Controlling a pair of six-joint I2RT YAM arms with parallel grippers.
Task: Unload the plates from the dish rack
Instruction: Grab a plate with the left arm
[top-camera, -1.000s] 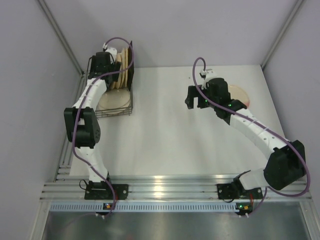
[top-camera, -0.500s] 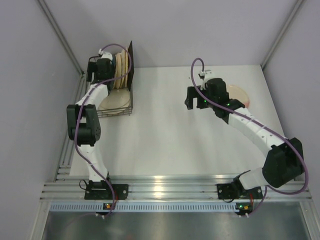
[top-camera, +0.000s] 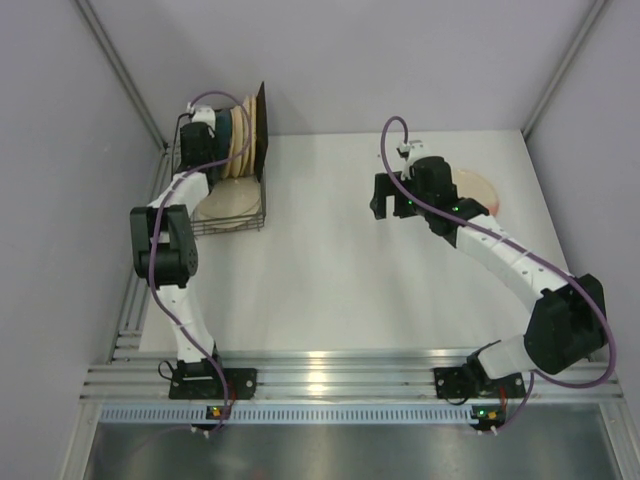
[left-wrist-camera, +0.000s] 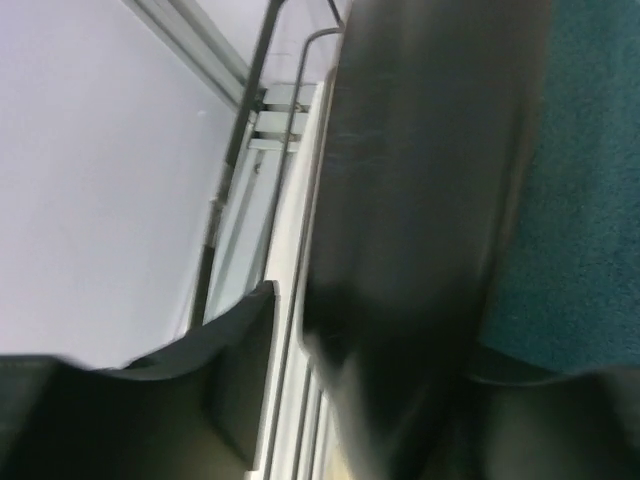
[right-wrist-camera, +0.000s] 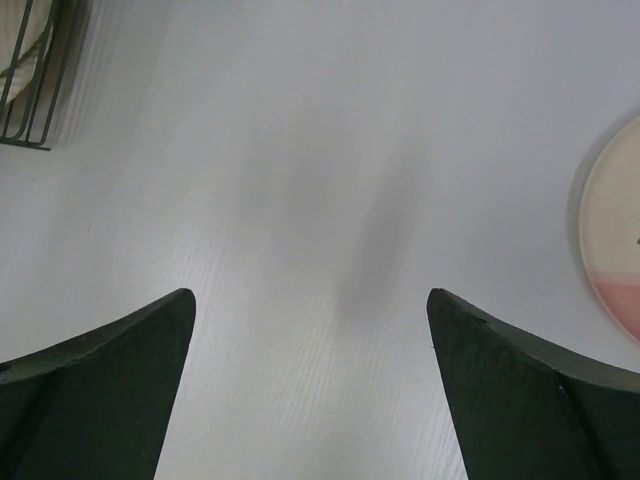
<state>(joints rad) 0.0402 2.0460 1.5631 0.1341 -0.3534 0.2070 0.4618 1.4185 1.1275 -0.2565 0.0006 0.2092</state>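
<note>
I think these plates are hard and would break if I dropped one. The teal plate (left-wrist-camera: 590, 200) looks shiny, so it could slip, and it may be a bit heavy. The best place to hold it is the top edge that sticks up out of the dish rack (top-camera: 245, 228). Then I would lift it straight up so it does not bump the plates next to it.

My left gripper (top-camera: 208, 130) is at that plate, at the far end of the rack. In the left wrist view a dark, blurry edge sits between the fingers, with teal beside it. I cannot tell if the fingers are pinching it. My right gripper (right-wrist-camera: 310, 295) is wide and holds nothing, over the table (top-camera: 350, 270).

The teal plate stands on its edge. Beside it stand tan plates (top-camera: 243, 130) and a dark plate (top-camera: 262, 115). A pale plate (top-camera: 225, 205) lies flat in the near end of the rack. A cream and pink plate (top-camera: 480, 188) lies on the table at the right.
</note>
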